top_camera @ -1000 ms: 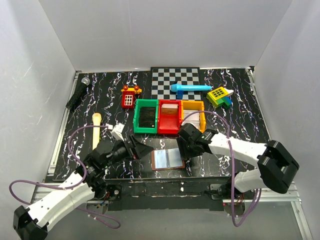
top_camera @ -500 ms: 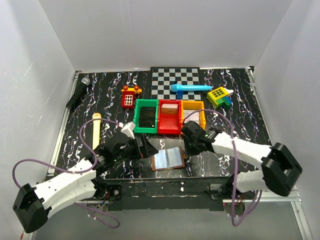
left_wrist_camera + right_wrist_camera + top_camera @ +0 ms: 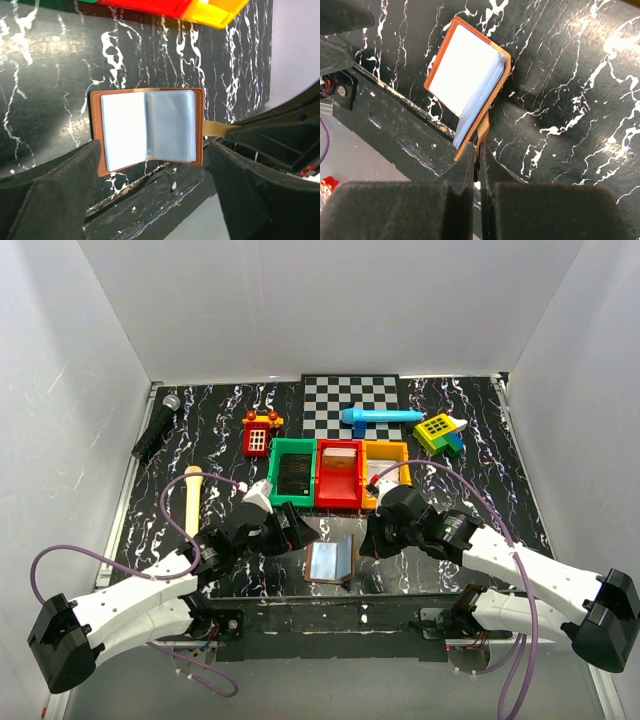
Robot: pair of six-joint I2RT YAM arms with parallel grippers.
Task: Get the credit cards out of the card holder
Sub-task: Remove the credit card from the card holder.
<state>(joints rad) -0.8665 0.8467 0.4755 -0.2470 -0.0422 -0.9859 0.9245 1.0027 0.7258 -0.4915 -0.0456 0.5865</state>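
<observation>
The card holder is a brown wallet with pale blue-grey inner sleeves, lying open near the table's front edge. Its right cover is tilted up off the table. My right gripper is shut on the tan strap that sticks out from the card holder. My left gripper stands open just left of the holder. In the left wrist view the card holder lies between and beyond the open left gripper. I cannot make out any credit cards in the sleeves.
Green bin, red bin and yellow bin stand in a row just behind the holder. Farther back are a checkerboard, blue toy, toy blocks, microphone and wooden stick. The table's front edge is close.
My right gripper has shut on the holder's strap and raised its right cover, so the holder now stands partly folded. My left gripper has moved down.
</observation>
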